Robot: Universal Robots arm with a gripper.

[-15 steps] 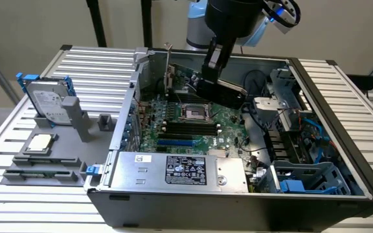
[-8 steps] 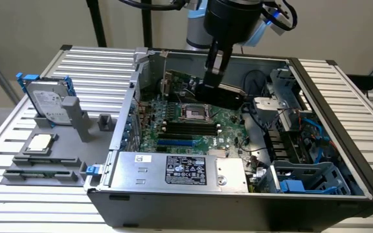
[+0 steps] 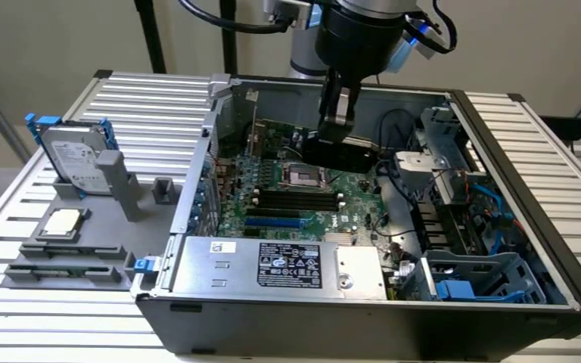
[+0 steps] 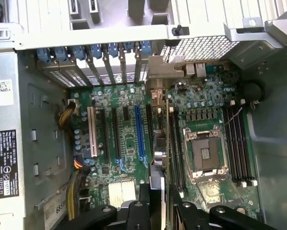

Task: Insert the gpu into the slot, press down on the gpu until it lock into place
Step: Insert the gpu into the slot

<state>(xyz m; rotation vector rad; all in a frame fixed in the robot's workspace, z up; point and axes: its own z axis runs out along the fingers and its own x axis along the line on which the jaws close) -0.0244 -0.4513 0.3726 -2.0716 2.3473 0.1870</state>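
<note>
My gripper (image 3: 334, 130) hangs inside the open computer case, shut on the gpu (image 3: 342, 155), a flat black card held on edge above the green motherboard (image 3: 346, 200). In the wrist view the gpu (image 4: 166, 139) runs edge-on away from my gripper (image 4: 159, 194), its silver bracket (image 4: 170, 69) at the case's rear wall. The slot (image 4: 139, 132), a long bright-blue strip, lies on the board parallel to the card and a little to one side of it, with nothing in it. In the exterior view the slot (image 3: 273, 223) sits nearer the camera than the card, which hovers apart from it.
The CPU socket (image 3: 306, 175) and black memory slots (image 3: 293, 200) lie under and beside the card. A power supply (image 3: 281, 265) fills the case's near side, a blue drive cage (image 3: 472, 281) the exterior view's right. A grey hard drive (image 3: 76, 162) stands on the table outside.
</note>
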